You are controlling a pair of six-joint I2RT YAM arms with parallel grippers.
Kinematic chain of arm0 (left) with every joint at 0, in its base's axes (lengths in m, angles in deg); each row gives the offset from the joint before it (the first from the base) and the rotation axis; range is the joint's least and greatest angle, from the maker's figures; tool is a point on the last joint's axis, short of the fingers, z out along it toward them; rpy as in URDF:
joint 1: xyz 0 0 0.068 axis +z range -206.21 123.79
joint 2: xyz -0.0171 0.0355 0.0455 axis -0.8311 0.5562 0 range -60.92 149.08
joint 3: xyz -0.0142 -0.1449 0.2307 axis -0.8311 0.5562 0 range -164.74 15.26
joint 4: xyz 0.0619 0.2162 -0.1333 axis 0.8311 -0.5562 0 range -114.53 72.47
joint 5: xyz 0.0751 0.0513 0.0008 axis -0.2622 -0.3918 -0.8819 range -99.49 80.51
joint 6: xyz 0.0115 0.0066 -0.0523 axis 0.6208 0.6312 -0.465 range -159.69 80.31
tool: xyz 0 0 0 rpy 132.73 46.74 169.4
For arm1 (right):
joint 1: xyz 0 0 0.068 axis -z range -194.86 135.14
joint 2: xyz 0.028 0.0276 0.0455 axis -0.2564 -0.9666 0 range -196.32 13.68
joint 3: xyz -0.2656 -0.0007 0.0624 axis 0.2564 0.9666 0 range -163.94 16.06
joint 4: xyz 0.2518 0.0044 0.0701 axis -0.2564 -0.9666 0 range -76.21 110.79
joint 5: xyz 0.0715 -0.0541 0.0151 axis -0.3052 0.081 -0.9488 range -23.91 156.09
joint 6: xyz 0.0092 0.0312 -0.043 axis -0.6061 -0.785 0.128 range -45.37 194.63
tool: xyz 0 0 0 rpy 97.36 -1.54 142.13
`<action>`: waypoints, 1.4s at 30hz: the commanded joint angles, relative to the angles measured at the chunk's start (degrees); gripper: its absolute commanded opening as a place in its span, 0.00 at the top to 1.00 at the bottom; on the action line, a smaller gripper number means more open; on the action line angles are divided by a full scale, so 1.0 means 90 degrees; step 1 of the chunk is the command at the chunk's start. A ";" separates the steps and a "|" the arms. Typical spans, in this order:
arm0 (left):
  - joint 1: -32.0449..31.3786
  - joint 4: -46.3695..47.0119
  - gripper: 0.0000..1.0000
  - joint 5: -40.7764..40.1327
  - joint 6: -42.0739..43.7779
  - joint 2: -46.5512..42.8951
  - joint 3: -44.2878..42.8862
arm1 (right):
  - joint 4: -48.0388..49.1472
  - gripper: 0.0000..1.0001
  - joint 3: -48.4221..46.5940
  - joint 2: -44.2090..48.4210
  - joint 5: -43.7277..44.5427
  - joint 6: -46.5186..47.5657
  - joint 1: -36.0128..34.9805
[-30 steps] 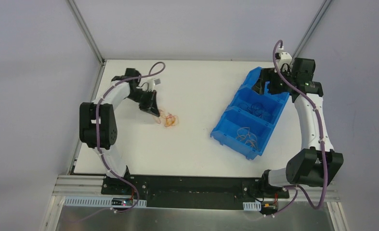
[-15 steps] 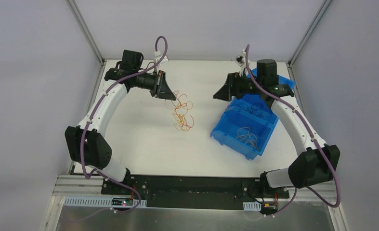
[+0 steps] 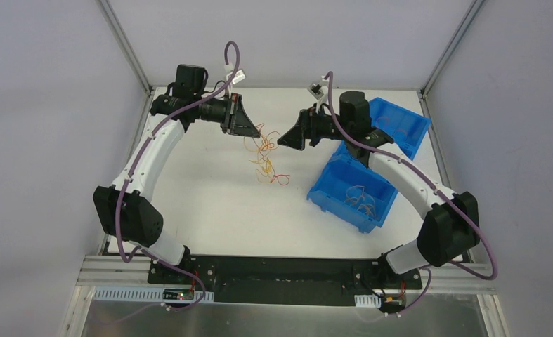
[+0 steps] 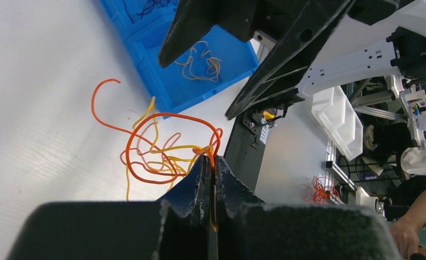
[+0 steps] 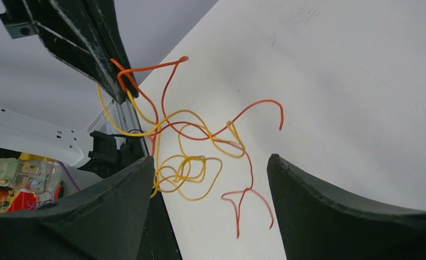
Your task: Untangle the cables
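Observation:
The cables (image 3: 265,158) are a small tangle of thin orange, red and yellow wires. My left gripper (image 3: 251,128) is shut on an orange strand and holds the tangle up, its low end near the table. In the left wrist view the jaws (image 4: 211,161) pinch the orange loop (image 4: 162,146). My right gripper (image 3: 286,140) is open and empty, just right of the tangle and level with it. In the right wrist view its fingers (image 5: 210,158) frame the hanging wires (image 5: 200,138), and the left gripper (image 5: 110,65) shows at the upper left.
A blue bin (image 3: 327,199) with three compartments stands at the right under my right arm. Its near compartment holds pale wires (image 3: 358,199) and, in the left wrist view, another holds dark ones (image 4: 151,6). Metal frame posts stand at the back corners.
My left gripper has lifted the tangle off the table and carried it up and right. My right arm has swung left from the bin to beside the tangle.

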 commanded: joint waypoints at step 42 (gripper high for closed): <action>0.1893 0.1259 0.22 -0.0799 0.0784 -0.0520 0.2460 | 0.0170 1.00 -0.1401 0.0270 0.1057 -0.0233 0.0031</action>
